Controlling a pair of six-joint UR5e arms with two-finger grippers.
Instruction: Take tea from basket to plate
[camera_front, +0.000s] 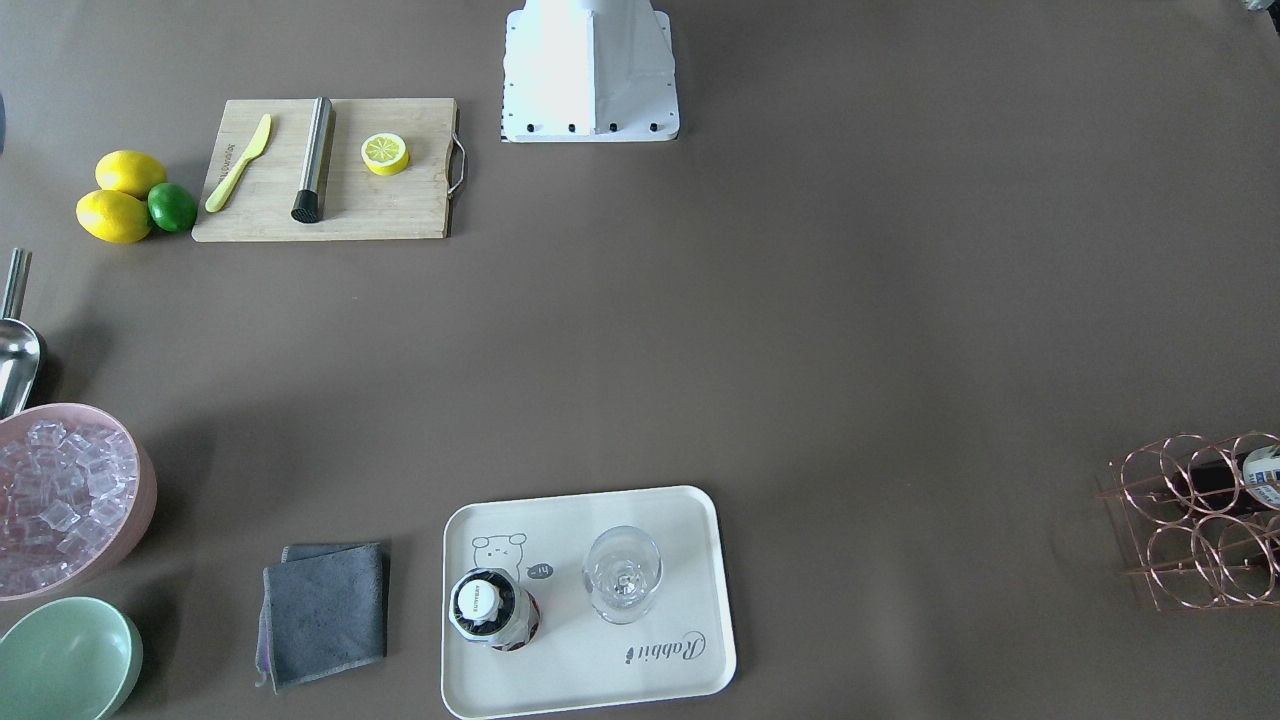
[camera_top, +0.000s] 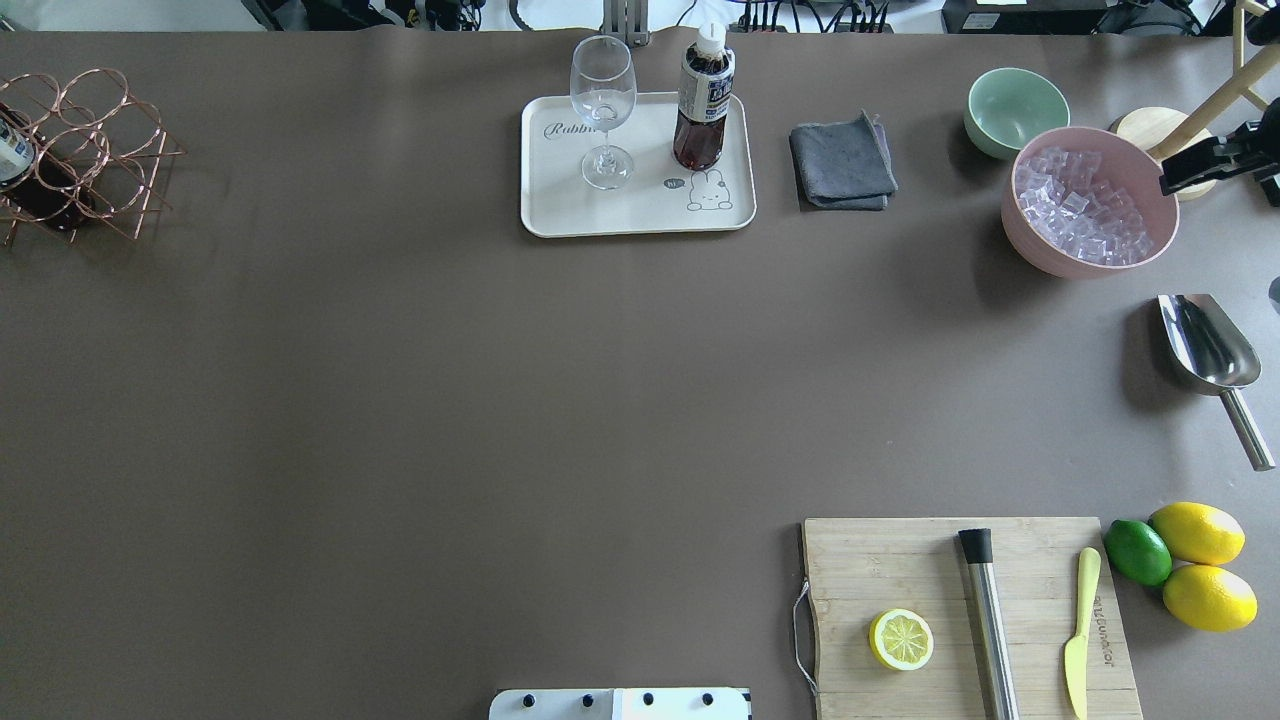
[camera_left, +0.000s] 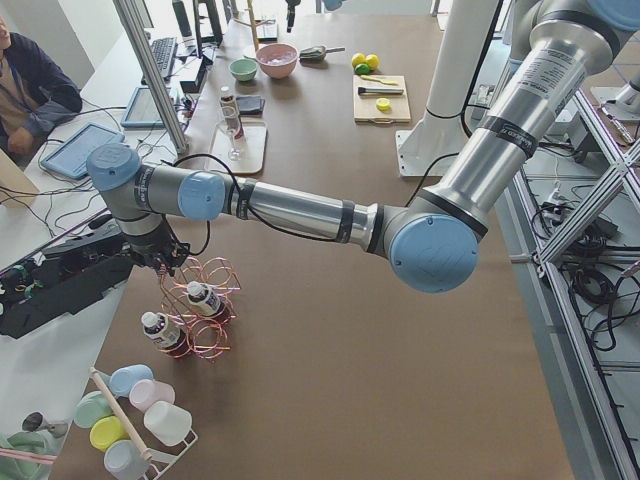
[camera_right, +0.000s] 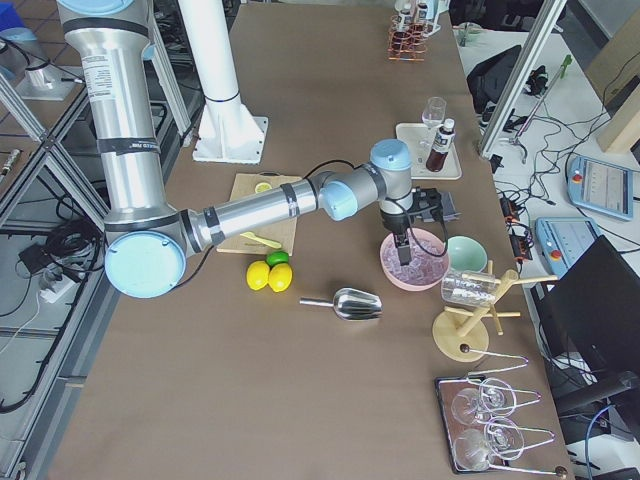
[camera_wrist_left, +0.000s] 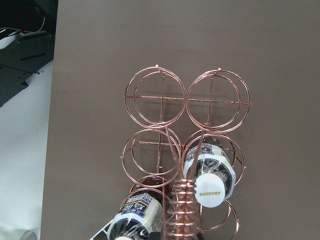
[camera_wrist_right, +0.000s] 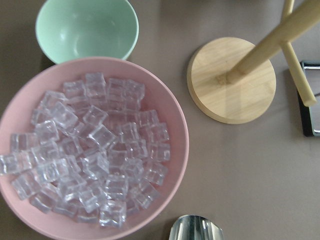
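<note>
One tea bottle stands upright on the cream plate, next to a clear stemmed glass. The copper wire basket sits at the table's left end. It holds two more tea bottles, one with its white cap toward the camera and one lower left. My left gripper is at the basket's handle; I cannot tell whether it is open. My right gripper hovers over the pink ice bowl; its fingers do not show clearly.
A grey cloth, a green bowl and a wooden stand sit near the ice bowl. A metal scoop, lemons and a lime, and a cutting board with tools lie on the robot's right.
</note>
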